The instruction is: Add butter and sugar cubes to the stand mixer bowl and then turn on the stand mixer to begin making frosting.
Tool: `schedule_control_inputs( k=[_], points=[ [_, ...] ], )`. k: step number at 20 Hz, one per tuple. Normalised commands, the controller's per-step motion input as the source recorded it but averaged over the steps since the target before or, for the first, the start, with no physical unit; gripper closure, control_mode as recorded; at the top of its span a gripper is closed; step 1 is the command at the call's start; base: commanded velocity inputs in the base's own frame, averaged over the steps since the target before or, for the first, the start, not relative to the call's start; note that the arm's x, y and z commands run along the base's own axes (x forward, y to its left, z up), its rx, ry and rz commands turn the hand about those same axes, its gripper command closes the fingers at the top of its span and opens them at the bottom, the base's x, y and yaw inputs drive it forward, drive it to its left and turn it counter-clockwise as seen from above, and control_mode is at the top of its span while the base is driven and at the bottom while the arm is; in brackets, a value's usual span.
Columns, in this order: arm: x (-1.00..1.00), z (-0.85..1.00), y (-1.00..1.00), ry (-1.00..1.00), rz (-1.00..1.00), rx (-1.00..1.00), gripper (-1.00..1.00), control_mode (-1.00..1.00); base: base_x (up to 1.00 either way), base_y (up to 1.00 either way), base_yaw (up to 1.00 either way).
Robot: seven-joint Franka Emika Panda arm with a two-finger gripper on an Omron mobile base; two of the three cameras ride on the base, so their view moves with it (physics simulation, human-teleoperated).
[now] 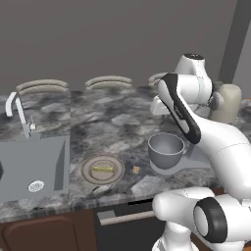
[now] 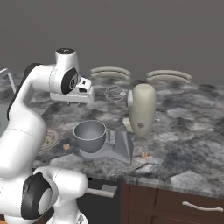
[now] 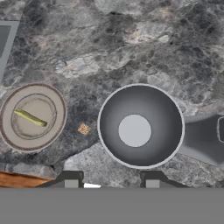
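The grey stand mixer bowl (image 1: 166, 149) (image 2: 90, 132) (image 3: 140, 126) sits empty on the stand mixer's flat base (image 2: 111, 151) (image 3: 203, 139). The mixer's cream head (image 2: 142, 109) (image 1: 226, 102) is tilted up, with the wire whisk (image 2: 114, 94) at its left. A yellow stick of butter (image 3: 29, 117) (image 1: 103, 168) lies on a round tan plate (image 3: 33, 142) (image 1: 88, 171) left of the bowl. One tan sugar cube (image 3: 84, 128) (image 1: 136, 169) (image 2: 66, 146) rests on the counter between plate and bowl. Another cube (image 2: 144, 154) lies right of the base. My gripper (image 3: 112, 183) (image 2: 77, 103) hovers high above the bowl's near side, open with nothing between its fingers.
The sink (image 1: 34, 166) with its faucet (image 1: 17, 110) lies at the left, and its corner (image 3: 6, 39) shows in the hand view. The counter's front edge (image 3: 17, 179) runs just below the plate. Chair backs (image 1: 109, 82) stand behind the marble counter.
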Motion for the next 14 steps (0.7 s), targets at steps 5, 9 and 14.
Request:
schedule_control_inputs(
  k=[5, 9, 14],
  points=[
    [0.0, 0.0, 0.0, 0.0, 0.0, 0.0, -1.0, 1.0, -0.04, 0.0, 0.0],
    [0.0, 0.0, 0.0, 0.0, 0.0, 0.0, -1.0, 1.0, -0.38, -0.1, -0.01],
    [0.0, 0.0, 0.0, 0.0, 0.0, 0.0, -1.0, 1.0, -0.38, -0.35, -0.04]
  ],
)
